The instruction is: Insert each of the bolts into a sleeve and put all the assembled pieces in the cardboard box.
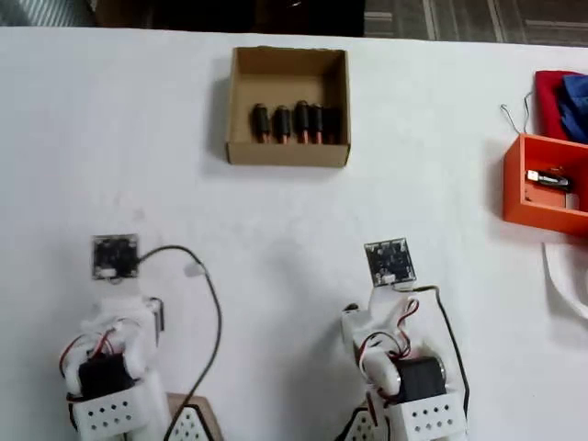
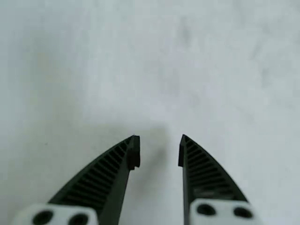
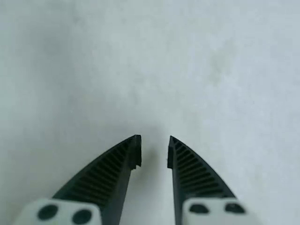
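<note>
Left gripper (image 2: 157, 152) of mine hangs over bare white table (image 1: 138, 138) close to the near edge. Its jaws stand a little apart with nothing between them. I see no loose bolt or sleeve anywhere on my left side.

Toward the middle, up by the far edge, sits the cardboard box (image 1: 241, 101). A row of assembled pieces (image 1: 294, 124) lies side by side along its near wall, dark cylinders with copper-coloured bands. I make out four, perhaps five, but I cannot count them surely.

My right gripper (image 3: 153, 152) is also by the near edge, over bare table. Its jaws are parted slightly narrower than the left's and hold nothing.

At the right edge stands an orange bin (image 1: 524, 197) with a small dark and white object inside. I cannot tell what that object is.

I judge the inserting and the boxing done, since every piece I can find is in the box. The next move calls for no grasp. I would only check that nothing lies hidden under my arms, then hold both arms back at rest.
</note>
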Controlling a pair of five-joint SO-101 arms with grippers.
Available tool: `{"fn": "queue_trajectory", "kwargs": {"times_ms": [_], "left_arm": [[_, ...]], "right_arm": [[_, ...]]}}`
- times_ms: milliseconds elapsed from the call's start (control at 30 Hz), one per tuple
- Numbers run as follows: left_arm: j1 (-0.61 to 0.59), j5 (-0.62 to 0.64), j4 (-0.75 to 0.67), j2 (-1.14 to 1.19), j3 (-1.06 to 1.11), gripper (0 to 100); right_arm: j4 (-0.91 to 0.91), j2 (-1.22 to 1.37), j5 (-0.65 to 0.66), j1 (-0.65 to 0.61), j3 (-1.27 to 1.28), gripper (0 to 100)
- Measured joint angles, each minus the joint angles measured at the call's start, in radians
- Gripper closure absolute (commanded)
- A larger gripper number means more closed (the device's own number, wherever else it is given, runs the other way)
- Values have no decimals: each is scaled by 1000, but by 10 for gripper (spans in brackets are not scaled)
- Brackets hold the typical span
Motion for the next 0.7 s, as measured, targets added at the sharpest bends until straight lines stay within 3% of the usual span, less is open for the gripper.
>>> {"fn": "queue_trajectory", "kwargs": {"times_ms": [167, 233, 700], "left_arm": [[252, 17, 0, -2, 0, 841], [299, 51, 0, -2, 0, 841], [304, 64, 0, -2, 0, 842]], "right_arm": [[0, 0, 0, 0, 0, 914], [0, 0, 0, 0, 0, 914], [0, 0, 0, 0, 0, 914]]}}
